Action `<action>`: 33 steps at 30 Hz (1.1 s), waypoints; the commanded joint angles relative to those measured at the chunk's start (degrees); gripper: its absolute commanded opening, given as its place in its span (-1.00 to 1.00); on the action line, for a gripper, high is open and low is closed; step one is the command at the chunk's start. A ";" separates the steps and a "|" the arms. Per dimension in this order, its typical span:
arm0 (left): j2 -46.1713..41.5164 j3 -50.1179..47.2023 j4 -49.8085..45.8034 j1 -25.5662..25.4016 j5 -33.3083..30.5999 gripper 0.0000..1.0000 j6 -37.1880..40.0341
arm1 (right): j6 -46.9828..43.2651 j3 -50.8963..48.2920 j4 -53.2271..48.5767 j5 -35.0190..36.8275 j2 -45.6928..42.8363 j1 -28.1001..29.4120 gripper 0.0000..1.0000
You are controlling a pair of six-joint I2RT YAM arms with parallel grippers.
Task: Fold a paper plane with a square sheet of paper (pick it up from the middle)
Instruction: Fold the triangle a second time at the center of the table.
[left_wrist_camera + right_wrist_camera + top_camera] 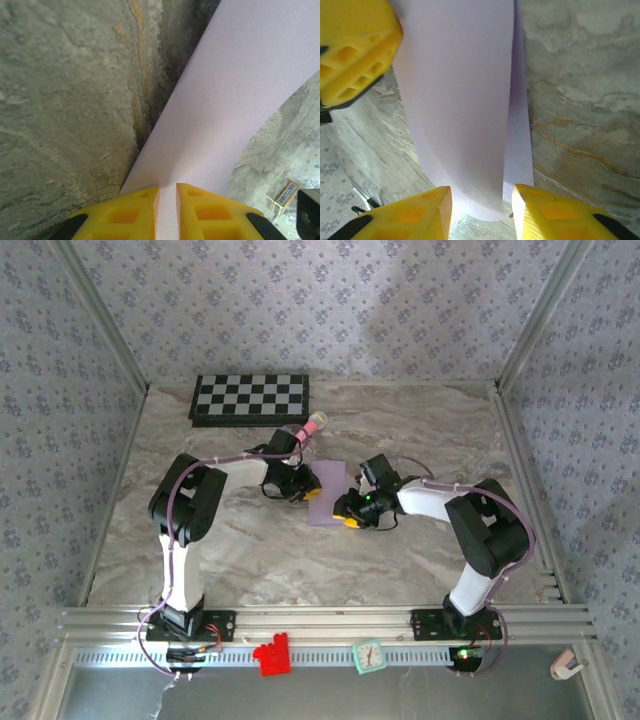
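The square sheet of paper point(329, 504) is pale lavender and lies mid-table between the two arms, bent over on itself. My left gripper point(306, 491) is at its left side. In the left wrist view the yellow fingers point(145, 210) stand almost together with the sheet point(240, 80) visible in the narrow gap at the left gripper point(167, 189). My right gripper point(481, 192) is open, and the curled end of the paper point(455, 100) hangs between its fingers above the table. The left gripper's yellow finger point(355, 50) shows at the upper left of the right wrist view.
A black-and-white checkered board point(250, 400) lies at the back of the marble table point(430, 430), with a pink toy microphone point(312, 427) just in front of it. A red block point(271, 654) and a small clock point(368, 656) sit on the front rail.
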 commanded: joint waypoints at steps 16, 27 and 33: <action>1.42 -0.74 -5.16 0.41 -2.01 -0.63 -0.53 | 2.43 -1.71 10.97 -3.49 1.34 -1.93 -0.17; 1.85 -0.77 -5.01 0.40 -1.99 -0.63 -0.58 | 1.63 -0.20 11.94 -1.94 3.84 -4.01 -0.13; 1.93 -0.72 -4.97 0.44 -1.81 -0.63 -0.62 | 2.30 0.68 12.97 -4.90 4.81 -3.72 -0.13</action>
